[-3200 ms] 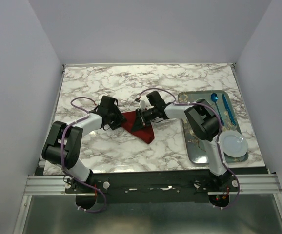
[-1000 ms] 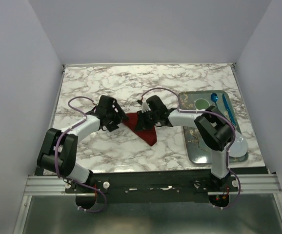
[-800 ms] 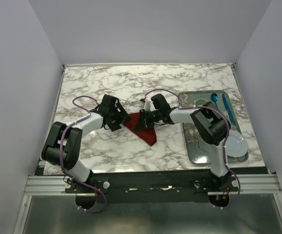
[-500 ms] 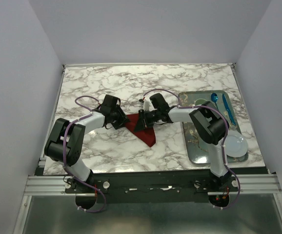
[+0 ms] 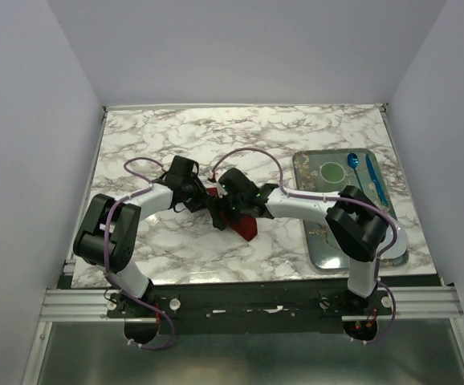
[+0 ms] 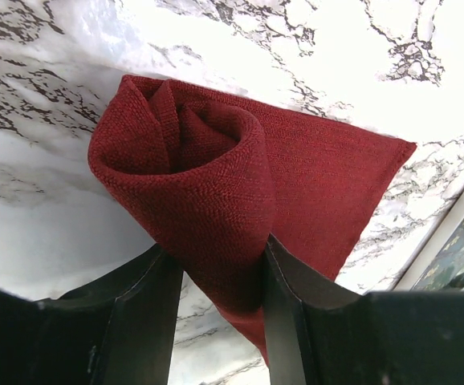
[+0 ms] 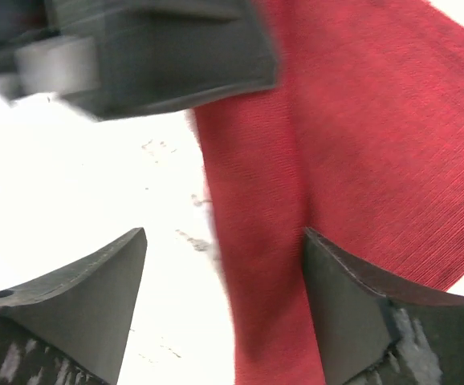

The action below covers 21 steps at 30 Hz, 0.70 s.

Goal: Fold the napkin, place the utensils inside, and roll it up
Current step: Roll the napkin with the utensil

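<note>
1. The napkin (image 6: 216, 160) lies in the middle of the marble worktop (image 5: 152, 144), one end coiled into a loose roll and the rest flat.
2. The left tool (image 6: 216, 277) pinches that rolled end, with its fingers (image 6: 140, 309) pressed against both sides of the coil.
3. The right tool (image 7: 216, 313) is spread wide. It straddles a flat strip of the cloth without gripping it.
4. The cloth looks soft, light and limp, with a coarse weave that should not slip. The roll will likely slacken if let go, so a hold should close over its whole thickness, not one layer.
5. No cutlery shows at the napkin, and I cannot tell whether any sits inside the coil.
6. To the right, well apart from the napkin, a tray (image 5: 316, 233) carries a green dish (image 5: 331, 171) and a blue spoon (image 5: 353, 160).
7. The two tools sit very close together, so each is the other's main obstacle.
</note>
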Tool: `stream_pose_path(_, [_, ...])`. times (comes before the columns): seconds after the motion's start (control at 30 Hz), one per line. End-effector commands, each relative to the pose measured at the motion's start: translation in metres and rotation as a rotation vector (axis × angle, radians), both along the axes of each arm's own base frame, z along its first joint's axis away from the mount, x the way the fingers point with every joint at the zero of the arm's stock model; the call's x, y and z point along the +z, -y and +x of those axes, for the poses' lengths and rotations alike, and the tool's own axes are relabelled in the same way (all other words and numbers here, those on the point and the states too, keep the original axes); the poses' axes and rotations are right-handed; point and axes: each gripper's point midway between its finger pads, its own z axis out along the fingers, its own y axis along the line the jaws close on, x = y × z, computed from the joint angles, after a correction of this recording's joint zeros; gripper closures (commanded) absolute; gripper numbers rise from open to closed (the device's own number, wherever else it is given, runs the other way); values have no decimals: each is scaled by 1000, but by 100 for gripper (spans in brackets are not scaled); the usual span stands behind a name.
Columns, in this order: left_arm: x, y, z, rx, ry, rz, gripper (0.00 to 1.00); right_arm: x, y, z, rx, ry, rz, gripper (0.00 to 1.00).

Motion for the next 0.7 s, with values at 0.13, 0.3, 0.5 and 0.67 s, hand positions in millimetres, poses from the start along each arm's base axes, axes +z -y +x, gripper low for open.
stream_pose_path(0.13, [-1, -1, -5, -11, -13, 17, 52, 12, 3, 20, -88, 318, -333, 14])
stream_pose_path(0.3, [0, -1, -5, -6, -14, 12, 51, -5, 5, 27, -122, 349, -420, 18])
stream_pose_path(0.5, [5, 0, -5, -4, -4, 4, 51, -18, 7, 22, -120, 322, -428, 47])
stream_pose_path(0.67, [11, -5, -4, 11, 13, 17, 36, -20, 9, 14, -110, 286, -363, 64])
